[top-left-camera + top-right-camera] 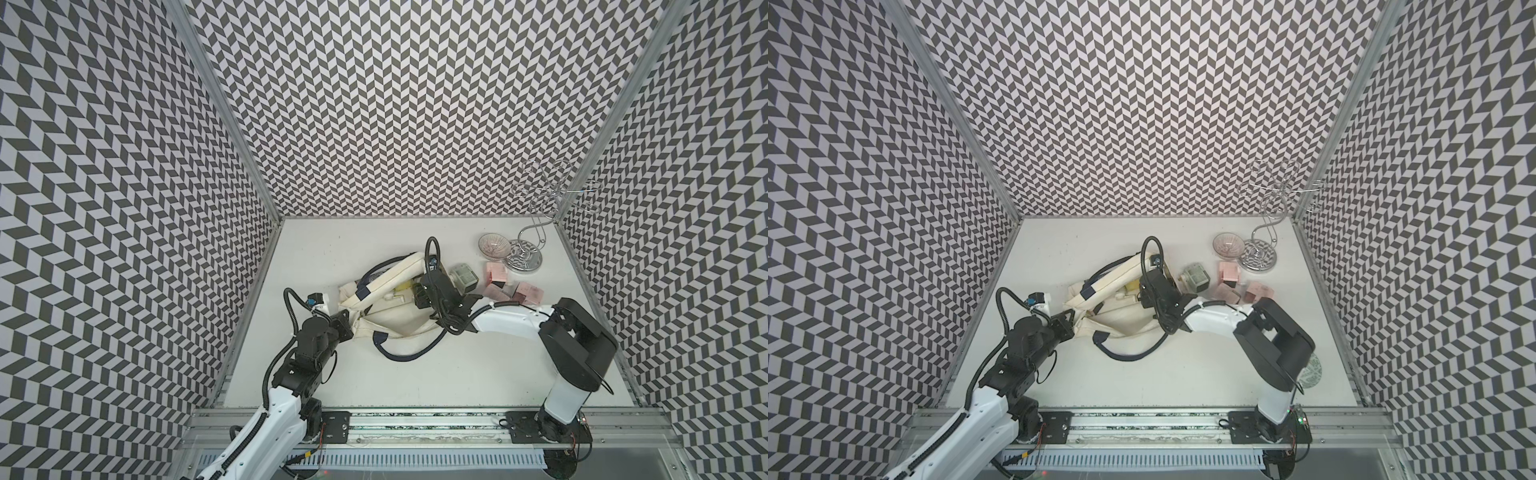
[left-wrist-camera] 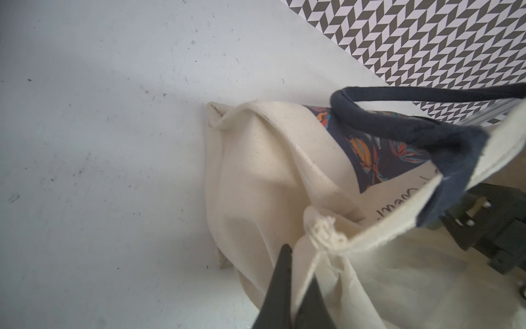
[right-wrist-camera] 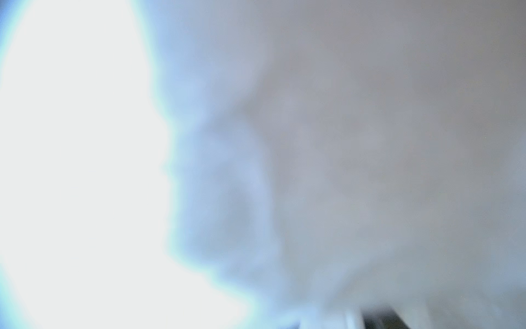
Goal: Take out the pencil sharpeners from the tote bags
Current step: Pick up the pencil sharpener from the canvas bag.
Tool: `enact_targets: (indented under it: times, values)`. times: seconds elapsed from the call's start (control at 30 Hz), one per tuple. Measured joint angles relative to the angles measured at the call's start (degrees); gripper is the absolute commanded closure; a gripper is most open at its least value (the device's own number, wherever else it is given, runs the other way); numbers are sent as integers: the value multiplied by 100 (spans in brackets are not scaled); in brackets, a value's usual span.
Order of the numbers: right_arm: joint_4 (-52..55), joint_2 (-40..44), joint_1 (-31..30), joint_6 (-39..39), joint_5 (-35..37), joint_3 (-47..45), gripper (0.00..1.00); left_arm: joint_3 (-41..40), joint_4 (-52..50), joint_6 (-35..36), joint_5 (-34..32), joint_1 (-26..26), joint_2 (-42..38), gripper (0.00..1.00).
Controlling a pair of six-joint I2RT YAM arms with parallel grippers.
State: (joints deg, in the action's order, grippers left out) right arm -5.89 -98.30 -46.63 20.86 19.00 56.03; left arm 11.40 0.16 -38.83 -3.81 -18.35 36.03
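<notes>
Here's the cream canvas tote bag (image 1: 395,320) (image 1: 1121,320), slumped on its side mid-table on the white tabletop (image 1: 415,395), one navy rope-like handle (image 1: 405,357) looping out across the surface toward the front.

The left gripper (image 1: 347,327) (image 1: 1069,326) is at the bag's left end, and the left wrist view settles it: the black fingers (image 2: 281,273) are pinched tight together on a bunched seam of the cream fabric (image 2: 256,185), with nothing else between them.

On the other side, the right gripper (image 1: 420,296) (image 1: 1144,297) is nosed into the bag's open mouth. The cloth hides its fingertips, and the right wrist view is only a pale blur, so I cannot tell how wide its jaws stand or whether they hold anything.

Just inside the mouth, beside that gripper, a small yellow boxy sharpener (image 1: 402,286) (image 1: 1131,286) peeks out.

Outside the bag, to its right, a sage green boxy plastic sharpener with a dark base (image 1: 463,277) (image 1: 1195,277) sits on the table. Next to it lies a cluster of pale pink boxy plastic sharpeners (image 1: 496,271) (image 1: 1228,272), more of them (image 1: 530,293) (image 1: 1258,293) close to the right arm.

Behind those, near the back right corner, a pink ribbed glass bowl (image 1: 493,245) (image 1: 1228,245) sits just beside the round base of a chrome wire stand (image 1: 524,261) (image 1: 1258,259).
</notes>
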Motion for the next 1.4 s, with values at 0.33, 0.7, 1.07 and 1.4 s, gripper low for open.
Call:
enact_targets:
  times: [0.33,0.7,1.07,1.4]
  values:
    - [-334,719,-4,-348,-1261,-487,55,0,-46,0,-61,0,-13,100]
    - [-166,1067,0,-437,-2229,-487,59,138,-162,-319,-94,-2,-42,100]
    - [-192,2929,177,-81,-1851,-490,63,533,-164,-625,-160,-2,345,100]
    - [-22,4103,2039,741,-1561,-1547,64,511,-210,-715,-157,-2,92,100]
